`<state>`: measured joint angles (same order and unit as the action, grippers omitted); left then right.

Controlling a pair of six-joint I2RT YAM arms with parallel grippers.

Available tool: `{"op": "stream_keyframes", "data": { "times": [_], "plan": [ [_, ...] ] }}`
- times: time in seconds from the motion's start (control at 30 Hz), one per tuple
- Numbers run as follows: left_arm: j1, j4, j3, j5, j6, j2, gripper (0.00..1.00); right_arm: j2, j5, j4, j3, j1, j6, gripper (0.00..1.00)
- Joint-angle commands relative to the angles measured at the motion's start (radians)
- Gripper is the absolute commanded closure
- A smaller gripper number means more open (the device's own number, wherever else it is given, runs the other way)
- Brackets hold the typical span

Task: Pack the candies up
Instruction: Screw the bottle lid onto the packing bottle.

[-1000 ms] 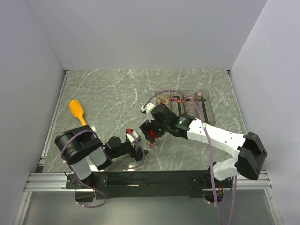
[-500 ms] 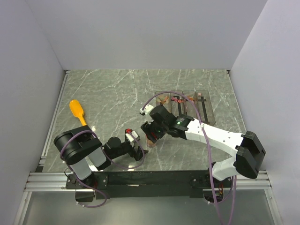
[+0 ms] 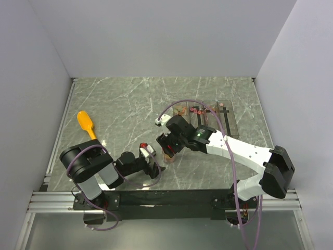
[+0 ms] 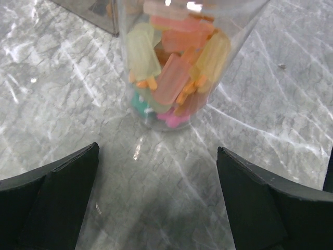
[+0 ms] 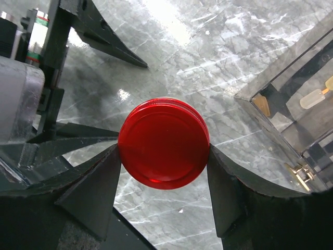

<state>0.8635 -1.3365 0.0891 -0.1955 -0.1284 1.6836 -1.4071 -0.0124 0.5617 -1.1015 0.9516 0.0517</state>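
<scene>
Right hand (image 5: 164,152) on glossy round red lid (image 5: 163,139)

The candies (image 4: 174,78) are pink, orange, yellow and green, piled up inside the clear jar (image 4: 242,31).

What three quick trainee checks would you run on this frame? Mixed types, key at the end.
1. True or false: the left gripper is shut on the clear jar.
2. What is between the right gripper's fingers? A) a blue cup B) the red lid C) a green bottle
3. Fill in: the clear jar in the left wrist view holds ___.

Key:
1. False: it is open, and the jar stands ahead of its fingers.
2. B
3. candies
</scene>
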Motion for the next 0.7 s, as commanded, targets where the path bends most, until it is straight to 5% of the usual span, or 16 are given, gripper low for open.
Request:
{"op": "stream_keyframes", "data": {
  "times": [0.0, 0.57, 0.67],
  "plan": [
    [0.005, -0.529, 0.037, -0.044, -0.022, -0.022, 0.01, 0.01, 0.002, -0.068, -0.003, 0.007, 0.025, 0.55],
    [0.006, -0.529, 0.187, -0.101, -0.002, 0.074, 0.01, 0.017, 0.066, -0.111, 0.051, 0.007, 0.08, 0.59],
    [0.006, -0.529, 0.195, -0.108, 0.003, 0.09, 0.08, 0.016, 0.072, -0.111, 0.052, 0.007, 0.088, 0.6]
  ]
}}
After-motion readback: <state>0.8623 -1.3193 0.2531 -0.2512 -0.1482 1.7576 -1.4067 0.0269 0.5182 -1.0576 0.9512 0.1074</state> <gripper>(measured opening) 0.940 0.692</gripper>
